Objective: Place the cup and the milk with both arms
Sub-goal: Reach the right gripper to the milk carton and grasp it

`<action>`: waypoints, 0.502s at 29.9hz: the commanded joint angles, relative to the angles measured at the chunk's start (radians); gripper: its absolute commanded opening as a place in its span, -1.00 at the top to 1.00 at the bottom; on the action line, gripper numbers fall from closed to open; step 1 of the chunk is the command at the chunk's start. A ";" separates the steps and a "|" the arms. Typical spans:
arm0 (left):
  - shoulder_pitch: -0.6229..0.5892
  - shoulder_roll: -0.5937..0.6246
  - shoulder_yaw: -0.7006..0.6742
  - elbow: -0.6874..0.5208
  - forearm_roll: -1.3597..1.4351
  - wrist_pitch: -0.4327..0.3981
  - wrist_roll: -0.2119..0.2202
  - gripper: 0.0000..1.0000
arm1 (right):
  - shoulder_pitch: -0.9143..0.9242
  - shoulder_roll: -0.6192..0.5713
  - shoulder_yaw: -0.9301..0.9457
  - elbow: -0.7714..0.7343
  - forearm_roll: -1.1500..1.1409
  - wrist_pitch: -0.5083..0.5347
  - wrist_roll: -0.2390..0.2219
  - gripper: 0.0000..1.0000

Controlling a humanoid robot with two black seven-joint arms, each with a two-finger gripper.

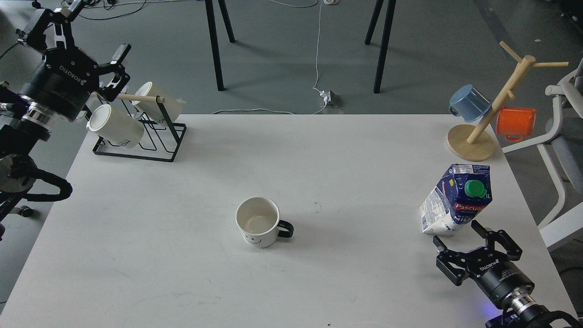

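The cup (258,222), a white mug with a black handle and a smiley face, stands upright on the white table (319,150) near the middle front, handle to the right. The milk (457,199), a blue and white Pascual carton with a green cap, stands at the right side. My right gripper (457,233) is open and empty, low over the table just in front of the carton, fingertips close to its base. My left gripper (89,29) is open and empty, raised beyond the table's far left corner, far from the cup.
A black wire rack (136,152) with two cream mugs (116,125) stands at the far left corner, next to my left gripper. A wooden mug tree (471,141) holds a blue cup (469,102) and an orange cup (515,122) at the far right. A chair (565,136) stands beside the right edge.
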 commanded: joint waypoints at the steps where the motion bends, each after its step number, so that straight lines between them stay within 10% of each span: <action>1: 0.002 -0.002 0.000 0.001 0.006 0.000 0.000 -0.89 | 0.017 0.000 0.005 -0.002 0.002 0.000 0.003 -0.99; 15: 0.004 0.003 0.000 0.001 0.031 0.000 0.000 -0.89 | 0.076 0.078 0.025 -0.074 -0.001 0.000 0.003 -0.82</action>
